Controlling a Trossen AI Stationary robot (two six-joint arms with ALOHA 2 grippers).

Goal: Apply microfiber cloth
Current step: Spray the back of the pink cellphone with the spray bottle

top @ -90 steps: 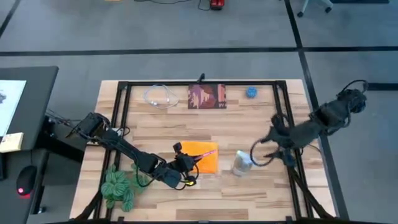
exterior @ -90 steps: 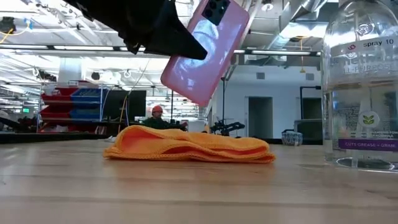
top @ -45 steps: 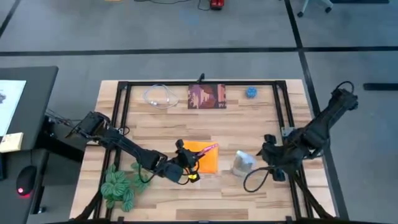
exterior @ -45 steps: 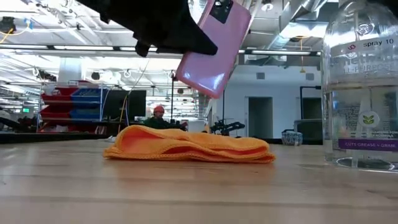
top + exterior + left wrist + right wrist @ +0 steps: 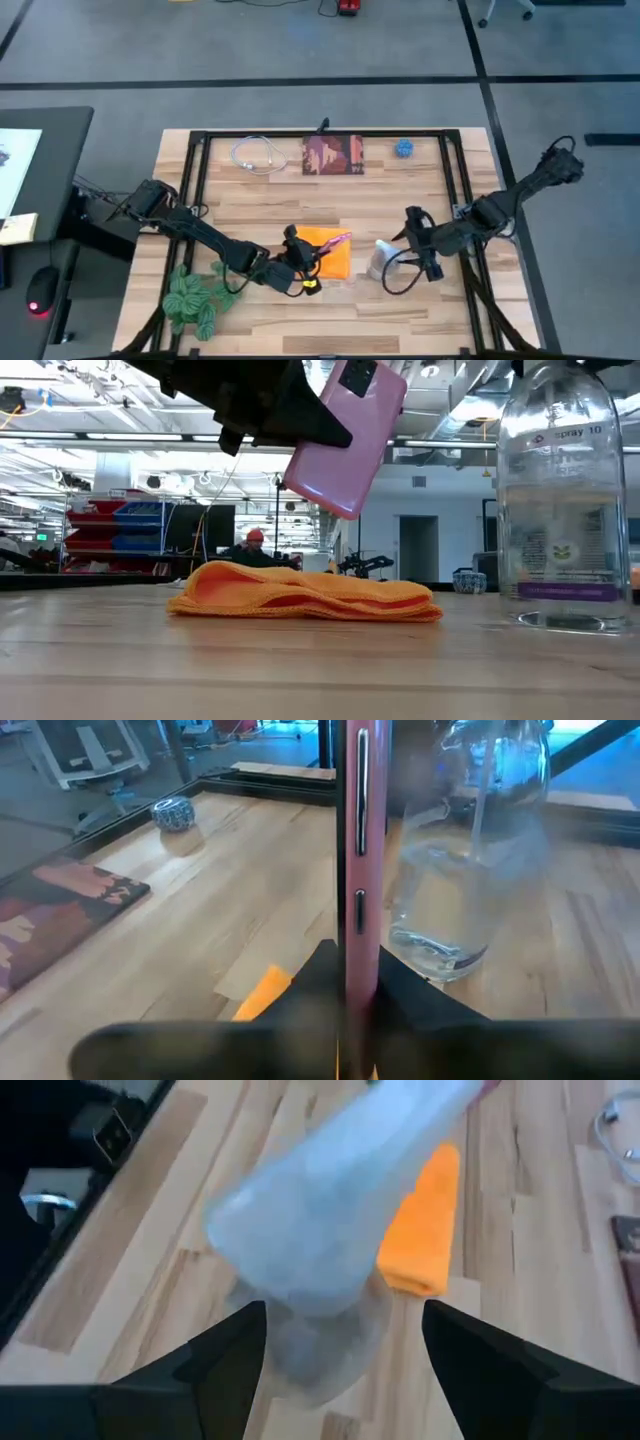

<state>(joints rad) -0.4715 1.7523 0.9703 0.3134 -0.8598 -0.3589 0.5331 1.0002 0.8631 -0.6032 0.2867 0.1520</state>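
The orange microfiber cloth (image 5: 330, 258) lies crumpled on the table near its middle (image 5: 300, 595). My left gripper (image 5: 303, 260) is just above the cloth's left end, shut on a pink smartphone (image 5: 345, 440). To the right of the cloth a clear spray bottle (image 5: 383, 260) stands on its base (image 5: 555, 510). My right gripper (image 5: 345, 1350) is open, with one finger on each side of the bottle's top. My left gripper pinches the phone's two flat faces near its middle between its two fingers. The fingers come from the table's left, slanting downward, and lie along the phone. The phone is tilted with its camera end (image 5: 360, 375) up, clear of the cloth. My right gripper's fingers (image 5: 235, 1365) flank the bottle's top; I cannot tell whether they touch it.
A dark red-brown printed square (image 5: 333, 155), a coiled white cable (image 5: 255, 155) and a small blue object (image 5: 403, 148) lie along the far edge. A green plant (image 5: 195, 300) sits at the near left. A black frame (image 5: 200, 190) borders the table.
My right gripper has gone toward the table's left, up to the spray bottle, and now straddles it. The bottle has shifted a little toward the cloth. My left gripper has lifted the phone slightly and tipped it more upright.
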